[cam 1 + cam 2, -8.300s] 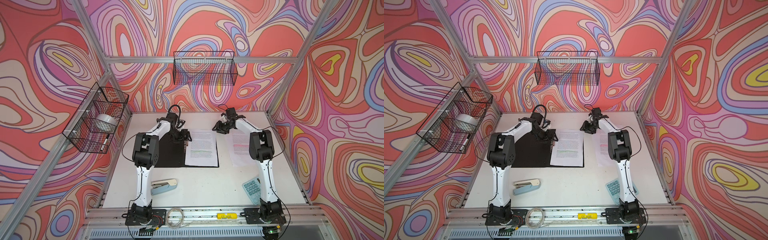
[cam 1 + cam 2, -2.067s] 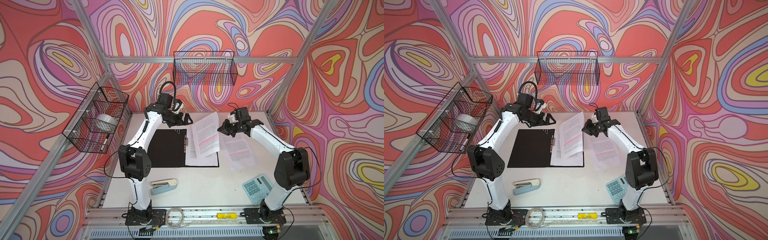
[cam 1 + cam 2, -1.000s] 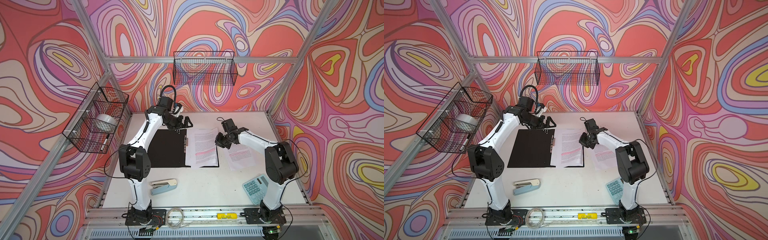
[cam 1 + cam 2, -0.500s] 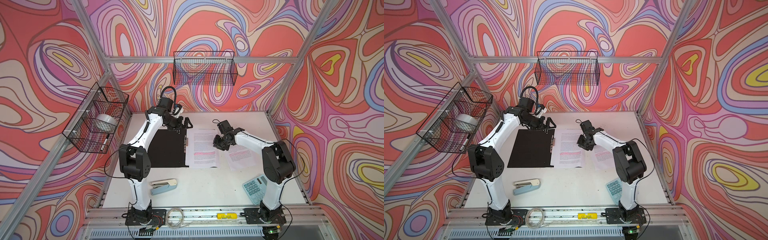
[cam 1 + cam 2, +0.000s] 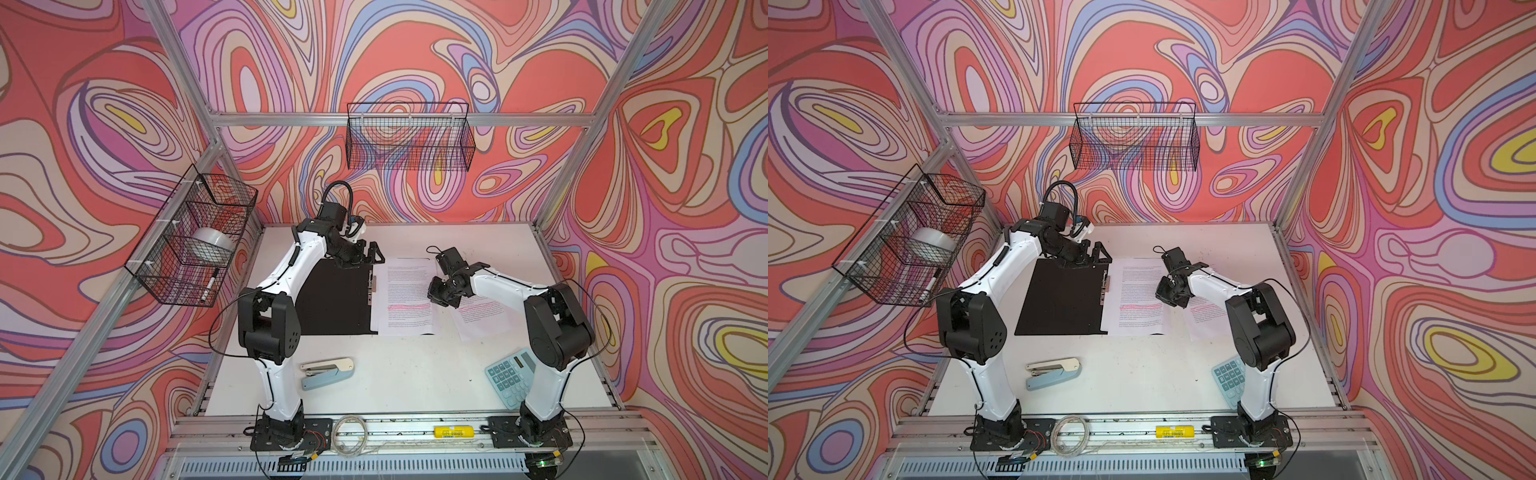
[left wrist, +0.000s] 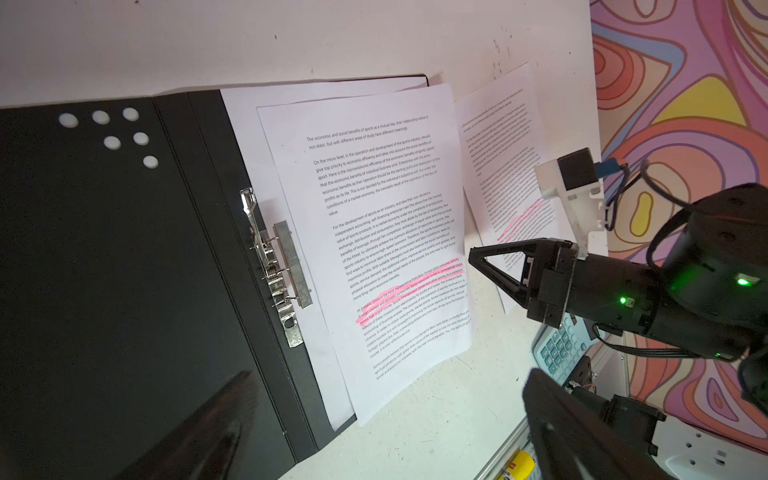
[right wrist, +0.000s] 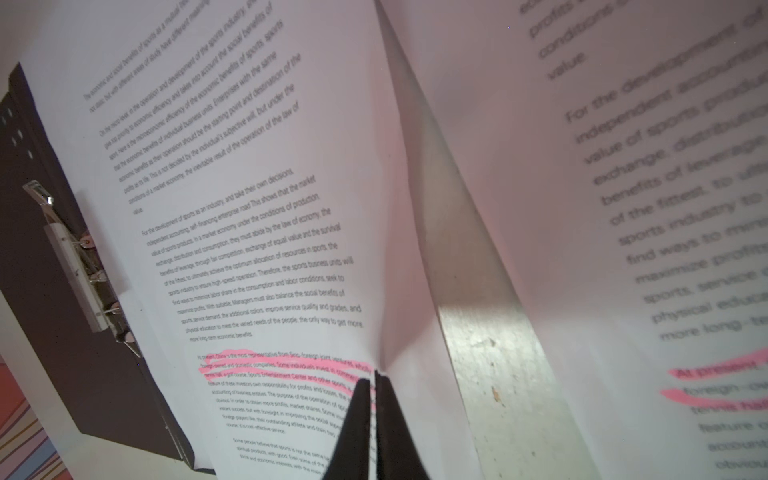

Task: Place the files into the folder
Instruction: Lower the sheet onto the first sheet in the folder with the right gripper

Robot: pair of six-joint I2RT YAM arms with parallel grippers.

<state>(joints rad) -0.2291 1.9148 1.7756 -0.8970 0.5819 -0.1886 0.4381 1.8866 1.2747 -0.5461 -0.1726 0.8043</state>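
Note:
The folder (image 5: 336, 299) (image 5: 1059, 299) lies open and black-lined on the table, its metal clip (image 6: 276, 266) along the spine. Printed files (image 5: 405, 291) (image 5: 1138, 291) with pink highlighting rest on its right half. One more sheet (image 5: 482, 316) (image 5: 1208, 318) lies on the table beside it. My right gripper (image 5: 433, 298) (image 7: 374, 376) is shut on the right edge of the top sheet (image 7: 257, 232), which puckers up at the fingertips. My left gripper (image 5: 372, 257) (image 6: 386, 428) hovers open over the folder's far edge, holding nothing.
A blue stapler (image 5: 328, 372) lies near the front left and a blue calculator (image 5: 511, 378) by the right arm's base. Wire baskets hang on the back wall (image 5: 409, 141) and on the left wall (image 5: 191, 237), the latter holding a tape roll and a marker.
The sheet that the right gripper held in the air now lies puckered on the folder's right half. The right gripper has moved well toward the front and shut. The left gripper has risen.

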